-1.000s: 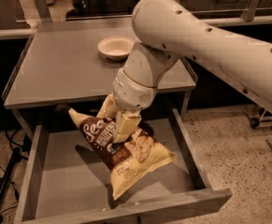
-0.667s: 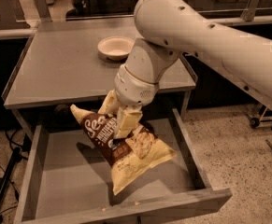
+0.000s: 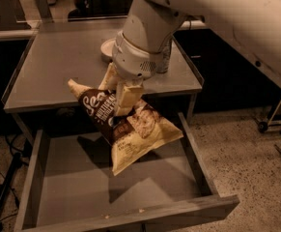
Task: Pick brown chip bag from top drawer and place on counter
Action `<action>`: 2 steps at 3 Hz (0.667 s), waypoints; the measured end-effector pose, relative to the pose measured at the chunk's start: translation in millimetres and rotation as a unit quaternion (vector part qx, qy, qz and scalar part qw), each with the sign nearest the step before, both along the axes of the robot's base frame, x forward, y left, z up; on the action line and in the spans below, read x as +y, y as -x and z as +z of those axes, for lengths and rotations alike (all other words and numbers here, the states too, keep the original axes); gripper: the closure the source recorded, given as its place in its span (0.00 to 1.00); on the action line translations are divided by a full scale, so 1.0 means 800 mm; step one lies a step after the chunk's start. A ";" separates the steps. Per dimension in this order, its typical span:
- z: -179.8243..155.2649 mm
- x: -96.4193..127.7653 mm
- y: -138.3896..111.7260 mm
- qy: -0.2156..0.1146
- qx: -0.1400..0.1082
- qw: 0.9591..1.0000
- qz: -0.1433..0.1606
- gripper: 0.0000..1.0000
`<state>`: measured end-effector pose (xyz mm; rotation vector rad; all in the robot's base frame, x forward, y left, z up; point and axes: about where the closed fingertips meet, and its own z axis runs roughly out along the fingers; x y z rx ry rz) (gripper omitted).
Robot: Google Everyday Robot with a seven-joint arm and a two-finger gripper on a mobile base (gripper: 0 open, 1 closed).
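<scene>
The brown chip bag (image 3: 135,129) is held up in the air, pinched at its upper half by the jaws of the gripper (image 3: 121,92), with one pale finger seen on each side of the crinkly foil. The gripper is placed just off the front edge of the surface (image 3: 58,66), about mid-width, above the rear of the top drawer (image 3: 130,217), which is seen wide open below. The bag is tilted, its pale lower end pointed toward the drawer's front, and a shadow is cast beneath it. A white bowl (image 3: 106,50) is glimpsed on the surface, partly hidden by the arm.
</scene>
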<state>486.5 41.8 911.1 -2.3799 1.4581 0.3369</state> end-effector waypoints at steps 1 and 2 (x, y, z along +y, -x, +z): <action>0.000 -0.003 -0.009 -0.002 0.003 1.000 -0.006 1.00; 0.022 0.004 -0.035 0.002 -0.014 1.000 -0.002 1.00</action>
